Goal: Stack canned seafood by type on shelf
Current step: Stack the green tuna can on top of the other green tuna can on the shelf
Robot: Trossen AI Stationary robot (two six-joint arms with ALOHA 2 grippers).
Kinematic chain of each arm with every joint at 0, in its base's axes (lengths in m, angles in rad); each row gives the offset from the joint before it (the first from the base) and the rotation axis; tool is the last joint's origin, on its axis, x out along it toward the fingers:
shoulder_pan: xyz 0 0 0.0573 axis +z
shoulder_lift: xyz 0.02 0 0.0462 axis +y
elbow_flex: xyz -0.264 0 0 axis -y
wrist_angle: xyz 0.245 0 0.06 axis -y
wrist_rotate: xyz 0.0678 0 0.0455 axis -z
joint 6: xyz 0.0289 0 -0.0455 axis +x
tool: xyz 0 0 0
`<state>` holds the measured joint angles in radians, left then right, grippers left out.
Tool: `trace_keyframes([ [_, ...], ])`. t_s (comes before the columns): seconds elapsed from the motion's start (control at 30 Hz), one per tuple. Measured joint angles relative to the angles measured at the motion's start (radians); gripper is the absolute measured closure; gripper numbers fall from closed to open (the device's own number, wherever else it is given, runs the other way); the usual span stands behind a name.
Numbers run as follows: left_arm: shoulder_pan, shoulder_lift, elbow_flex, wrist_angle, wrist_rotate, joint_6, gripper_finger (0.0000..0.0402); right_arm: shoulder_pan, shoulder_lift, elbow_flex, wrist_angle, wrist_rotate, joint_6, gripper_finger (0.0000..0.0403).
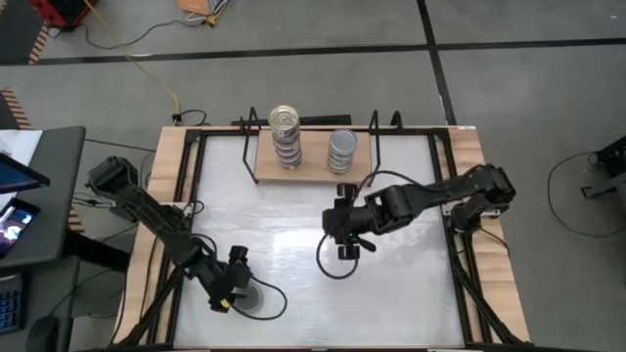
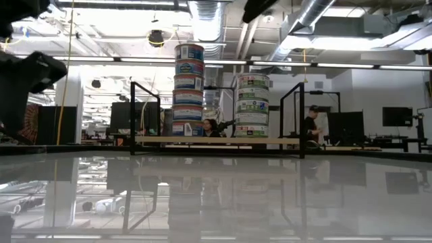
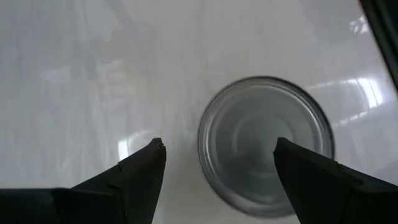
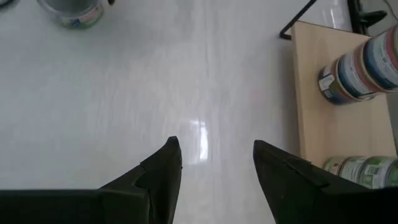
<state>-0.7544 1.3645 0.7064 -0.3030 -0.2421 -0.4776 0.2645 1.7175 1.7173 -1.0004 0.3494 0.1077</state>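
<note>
One silver-grey-topped tin (image 1: 252, 297) lies flat on the white table near its near-left corner. My left gripper (image 1: 235, 288) hangs over it, open; in its wrist view (image 3: 221, 146) the tin (image 3: 264, 143) sits off to one side of the gap. My right gripper (image 1: 344, 244) is open over the bare middle of the table (image 4: 214, 146). The light-wood shelf (image 1: 311, 176) stands at the far edge. It carries a taller gold-topped stack (image 1: 285, 122) and a shorter silver-topped stack (image 1: 342, 147). My left gripper comes at the tin from above, pointing down. One finger (image 3: 311, 180) shows in front of the tin's rim (image 3: 323, 134); whether it touches the tin, I cannot tell.
Black wire frames (image 2: 145, 115) rise at both shelf ends. A black cable loop (image 1: 328, 264) lies beside my right gripper, another curls round the lone tin. Black rails (image 1: 166, 196) border the tabletop. People stand in the room behind the shelf (image 2: 312, 125).
</note>
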Motion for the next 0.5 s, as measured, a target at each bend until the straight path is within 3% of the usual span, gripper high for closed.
trace_keyframes([
  [0.13,0.016,0.064,0.002,0.018,-0.012,0.004,0.0113,0.002,-0.025,-0.066,0.044,0.006,0.013,0.0171],
  [0.27,0.064,0.146,0.006,0.115,-0.105,0.083,0.0113,0.001,-0.027,-0.093,0.055,0.006,0.031,0.0171],
  [0.5,0.193,0.293,0.003,0.492,-0.499,0.482,0.0113,0.004,-0.03,-0.095,0.065,0.007,0.049,0.0171],
])
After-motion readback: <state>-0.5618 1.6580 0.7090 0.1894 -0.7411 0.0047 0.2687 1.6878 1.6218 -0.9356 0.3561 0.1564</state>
